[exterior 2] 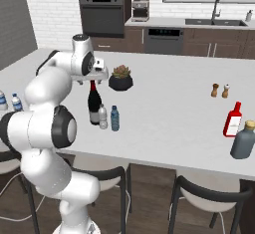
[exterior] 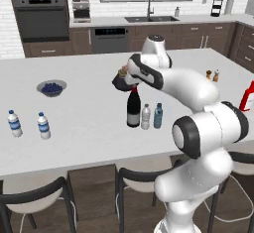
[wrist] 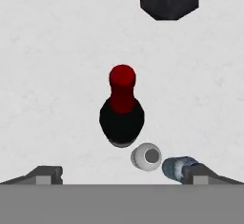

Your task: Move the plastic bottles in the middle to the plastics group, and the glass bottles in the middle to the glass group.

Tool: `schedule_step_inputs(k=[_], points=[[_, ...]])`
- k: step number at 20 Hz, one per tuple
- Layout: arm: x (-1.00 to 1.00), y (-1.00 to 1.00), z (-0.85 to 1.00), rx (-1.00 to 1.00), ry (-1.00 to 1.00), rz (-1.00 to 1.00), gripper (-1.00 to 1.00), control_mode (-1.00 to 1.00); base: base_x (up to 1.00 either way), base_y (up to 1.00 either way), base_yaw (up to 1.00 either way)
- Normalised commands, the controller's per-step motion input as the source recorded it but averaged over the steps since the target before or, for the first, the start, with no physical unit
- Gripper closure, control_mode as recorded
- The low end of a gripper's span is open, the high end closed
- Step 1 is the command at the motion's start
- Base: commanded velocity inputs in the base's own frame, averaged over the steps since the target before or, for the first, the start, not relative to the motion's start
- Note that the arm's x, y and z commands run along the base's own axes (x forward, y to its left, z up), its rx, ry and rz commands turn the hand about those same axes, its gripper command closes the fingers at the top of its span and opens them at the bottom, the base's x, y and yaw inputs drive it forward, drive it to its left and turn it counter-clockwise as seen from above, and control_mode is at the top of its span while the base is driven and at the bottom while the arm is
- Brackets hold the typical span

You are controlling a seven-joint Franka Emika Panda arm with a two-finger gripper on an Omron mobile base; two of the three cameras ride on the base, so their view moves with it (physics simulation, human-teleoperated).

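Wine bottle point(wrist: 121, 108), dark with a red foil neck, stands upright at the centre of the hand view, directly under the gripper point(wrist: 121, 173), whose two finger tips sit far apart at the lower left and lower right of that frame with nothing between them. In the left base view the gripper point(exterior: 130, 86) hangs just above the bottle's neck, near the middle of the frame.

Just beside the wine bottle, toward the lower right of the hand view, stands the clear greyish bottle point(wrist: 147, 157), and next to that the teal bottle point(wrist: 175, 167), partly behind the right finger tip. In the right base view the three form a tight row left of centre.

A dark plant pot point(exterior 2: 121, 81) sits just beyond them. At the lower left of the left base view two blue-labelled water bottles point(exterior: 43, 126) stand well apart from the row, with a bowl of blueberries point(exterior: 51, 87) above them. At the right of the right base view are a red bottle point(exterior 2: 233, 120), a grey bottle point(exterior 2: 243, 141) and two shakers point(exterior 2: 219, 90) on the white counter point(exterior 2: 169, 103).
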Motion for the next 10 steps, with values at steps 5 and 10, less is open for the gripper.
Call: schedule_step_inputs(k=[5, 10], points=[[0.47, 0.2, -0.06, -0.12, 0.1, 0.0, -1.0, -1.0, 0.0, 0.0, 0.0], [0.41, 0.18, -0.09, -0.01, 0.0, 0.0, -1.0, -1.0, 0.0, 0.0, 0.0]])
